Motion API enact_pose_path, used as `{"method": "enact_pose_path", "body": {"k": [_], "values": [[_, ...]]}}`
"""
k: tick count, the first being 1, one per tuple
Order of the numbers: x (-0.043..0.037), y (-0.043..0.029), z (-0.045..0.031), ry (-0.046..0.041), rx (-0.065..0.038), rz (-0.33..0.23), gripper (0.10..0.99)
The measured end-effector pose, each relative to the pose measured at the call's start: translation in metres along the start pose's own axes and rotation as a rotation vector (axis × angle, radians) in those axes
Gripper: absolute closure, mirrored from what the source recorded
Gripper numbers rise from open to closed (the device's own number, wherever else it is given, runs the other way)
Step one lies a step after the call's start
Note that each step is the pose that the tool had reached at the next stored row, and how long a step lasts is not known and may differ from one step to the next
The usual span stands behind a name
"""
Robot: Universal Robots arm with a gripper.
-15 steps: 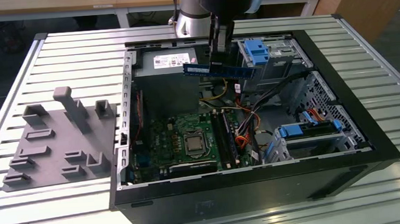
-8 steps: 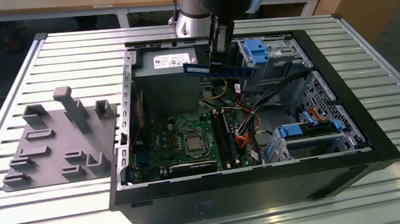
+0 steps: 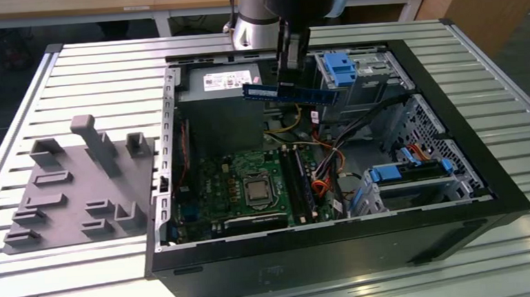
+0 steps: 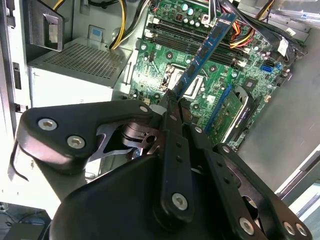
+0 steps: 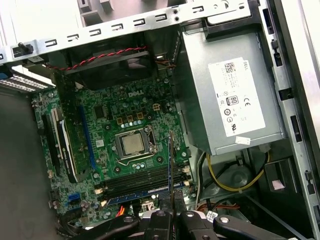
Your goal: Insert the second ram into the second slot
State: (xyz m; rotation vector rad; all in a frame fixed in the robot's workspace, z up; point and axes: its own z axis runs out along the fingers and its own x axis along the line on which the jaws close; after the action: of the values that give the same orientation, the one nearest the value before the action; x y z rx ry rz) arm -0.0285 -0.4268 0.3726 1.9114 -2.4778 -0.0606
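An open desktop computer case (image 3: 488, 176) lies on its side on a slatted metal table (image 3: 103, 68), seen from above in the exterior view. The robot's black gripper (image 3: 291, 85) reaches down over the case, clamped shut on the second ram (image 3: 266, 91), a thin dark-blue strip gripped near its middle and held lengthwise, almost level. The strip hangs in the air between the grey power supply (image 3: 219, 82) and a bright-blue drive-bay clip (image 3: 337, 68), well apart from the green motherboard (image 3: 212, 186) below. The black memory slots (image 3: 297, 181) run beside the processor socket (image 3: 251, 188); the held strip is in none of them. In the second wrist view the ram (image 4: 207, 50) juts out past the closed gripper (image 4: 172, 97) over the board. In the first wrist view it shows edge-on (image 5: 170, 160), above the slots (image 5: 140, 180) (a thin blue strip (image 5: 135, 196) appears to lie along the outermost one). A grey fixture plate (image 3: 74, 188) rests on the table at the exterior view's left.
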Motion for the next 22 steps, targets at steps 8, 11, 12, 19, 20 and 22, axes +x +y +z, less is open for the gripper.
{"method": "enact_pose_path", "body": {"k": [8, 11, 12, 19, 20, 22], "values": [[0.0000, 0.0000, 0.0001, -0.0004, 0.000, 0.007, 0.953], [0.0000, 0.0000, 0.0001, -0.0004, 0.000, 0.010, 0.953], [0.0000, 0.0000, 0.0001, -0.0005, 0.000, 0.011, 0.953], [0.0000, 0.0000, 0.0002, -0.0007, 0.000, 0.018, 0.953], [0.0000, 0.0000, 0.0002, -0.0008, 0.000, 0.019, 0.953], [0.0000, 0.0000, 0.0002, -0.0009, 0.000, 0.021, 0.953]]}}
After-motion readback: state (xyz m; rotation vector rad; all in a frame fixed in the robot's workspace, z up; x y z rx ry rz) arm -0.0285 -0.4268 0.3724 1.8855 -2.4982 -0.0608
